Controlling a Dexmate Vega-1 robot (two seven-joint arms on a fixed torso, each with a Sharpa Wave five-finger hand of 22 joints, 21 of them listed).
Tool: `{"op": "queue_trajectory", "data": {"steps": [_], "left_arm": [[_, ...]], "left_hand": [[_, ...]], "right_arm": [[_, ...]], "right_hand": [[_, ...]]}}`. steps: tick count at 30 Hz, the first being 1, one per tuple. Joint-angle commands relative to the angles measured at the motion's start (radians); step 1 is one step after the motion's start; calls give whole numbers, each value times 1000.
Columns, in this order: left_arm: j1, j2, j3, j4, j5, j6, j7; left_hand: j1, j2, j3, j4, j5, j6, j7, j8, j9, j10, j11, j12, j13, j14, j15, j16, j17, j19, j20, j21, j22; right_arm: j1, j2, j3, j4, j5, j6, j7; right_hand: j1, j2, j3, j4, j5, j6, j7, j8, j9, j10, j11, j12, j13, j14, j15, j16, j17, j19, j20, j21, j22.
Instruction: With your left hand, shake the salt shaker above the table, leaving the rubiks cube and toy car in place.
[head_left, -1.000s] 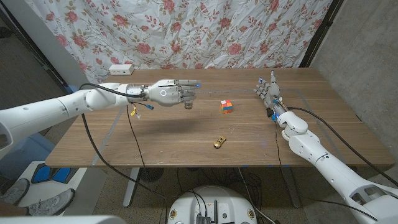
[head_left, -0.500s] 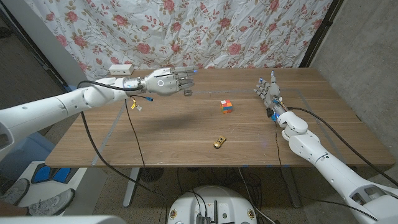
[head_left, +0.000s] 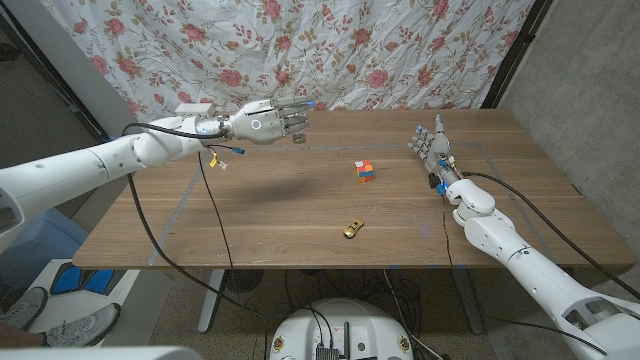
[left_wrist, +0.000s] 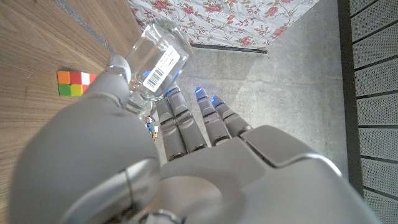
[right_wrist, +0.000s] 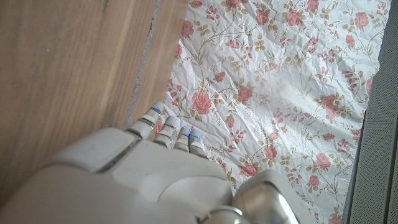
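My left hand (head_left: 268, 122) is raised over the back left part of the table and holds the clear glass salt shaker (left_wrist: 157, 57), which carries a barcode label. In the head view the shaker (head_left: 299, 137) peeks out under the fingers. The Rubik's cube (head_left: 365, 172) stands on the table's middle, well to the right of that hand; it also shows in the left wrist view (left_wrist: 73, 83). Nearer the front edge lies the small gold toy car (head_left: 352, 229). My right hand (head_left: 431, 148) stands at the right of the table, fingers apart, holding nothing.
A white power strip (head_left: 194, 108) lies at the table's back left corner. A flowered cloth (head_left: 300, 50) hangs behind the wooden table (head_left: 250, 220). Cables trail from my left arm over the table's left side.
My left hand has risen and drawn back toward the cloth with the shaker in it. Cube, car and right hand have stayed put.
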Motion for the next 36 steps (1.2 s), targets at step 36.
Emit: {"op": "queue_trajectory", "data": {"steps": [36], "left_arm": [[33,-61,142,55,5,124,0]], "left_hand": [[31,28,-11,-2,6,99,-98,-6,22,-8,-28,-4,5,20,-152,2,3,22,-22,6,3]], "right_arm": [[0,0,0,-2,0,-2,-1]], "right_hand": [[0,102,-1,6,7,-1,8,3,4,-5,-1,7,4,-6,-36,4,5,7,-2,6,5]]}}
